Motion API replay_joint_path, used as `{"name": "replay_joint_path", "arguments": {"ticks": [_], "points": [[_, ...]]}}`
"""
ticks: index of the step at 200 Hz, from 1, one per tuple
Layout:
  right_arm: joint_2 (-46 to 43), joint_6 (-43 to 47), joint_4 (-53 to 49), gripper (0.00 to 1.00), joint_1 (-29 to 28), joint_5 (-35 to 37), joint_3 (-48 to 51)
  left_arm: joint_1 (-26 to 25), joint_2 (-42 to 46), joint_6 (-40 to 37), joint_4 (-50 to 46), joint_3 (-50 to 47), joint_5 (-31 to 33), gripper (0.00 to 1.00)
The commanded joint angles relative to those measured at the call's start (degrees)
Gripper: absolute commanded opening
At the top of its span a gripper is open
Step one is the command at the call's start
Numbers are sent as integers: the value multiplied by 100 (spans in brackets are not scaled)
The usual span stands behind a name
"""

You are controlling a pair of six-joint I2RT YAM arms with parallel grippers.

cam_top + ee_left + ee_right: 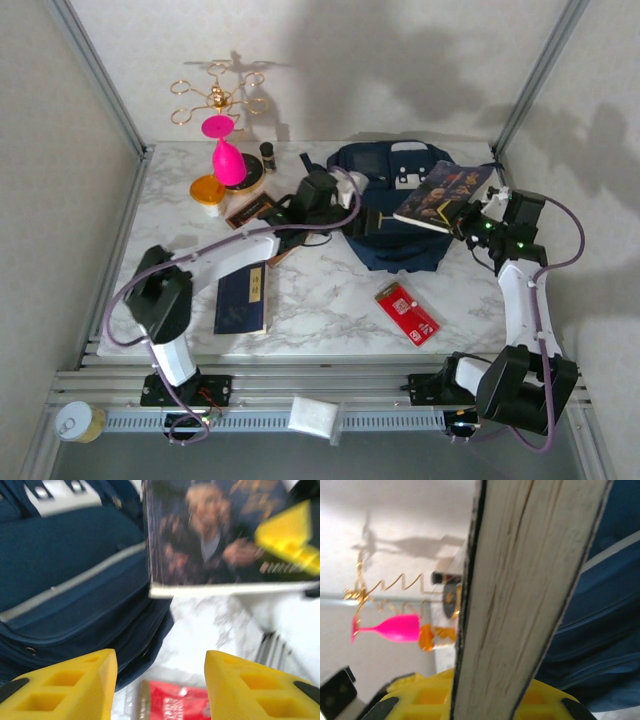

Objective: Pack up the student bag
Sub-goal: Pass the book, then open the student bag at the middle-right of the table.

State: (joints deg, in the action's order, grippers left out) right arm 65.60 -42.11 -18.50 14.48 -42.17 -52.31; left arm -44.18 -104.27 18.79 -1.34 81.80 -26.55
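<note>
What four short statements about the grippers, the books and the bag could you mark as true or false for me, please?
1. The right gripper is shut on the illustrated book. True.
2. The left gripper is clamped on the red packet. False: its jaws are open and empty, and the packet lies on the table.
3. The pink goblet is inside the student bag. False: it stands on the table, to the left of the bag.
4. A dark blue book lies flat on the table beside the left arm. True.
</note>
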Motion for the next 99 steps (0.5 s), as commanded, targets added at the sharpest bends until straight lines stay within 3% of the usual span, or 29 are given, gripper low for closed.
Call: {"name": "replay_joint_path", "arguments": {"ticks": [1,48,99], "points": [[43,363,-51,0,288,756,-301,-214,-740,-1338,-827,618,-320,49],[101,474,-171,0,767,1107,-193,-636,-1978,-2098,-1546,1915,-299,48],[20,527,-181,0,1023,1239,-8,-675,-2695,-2063,-1502,2805,123,42]]}}
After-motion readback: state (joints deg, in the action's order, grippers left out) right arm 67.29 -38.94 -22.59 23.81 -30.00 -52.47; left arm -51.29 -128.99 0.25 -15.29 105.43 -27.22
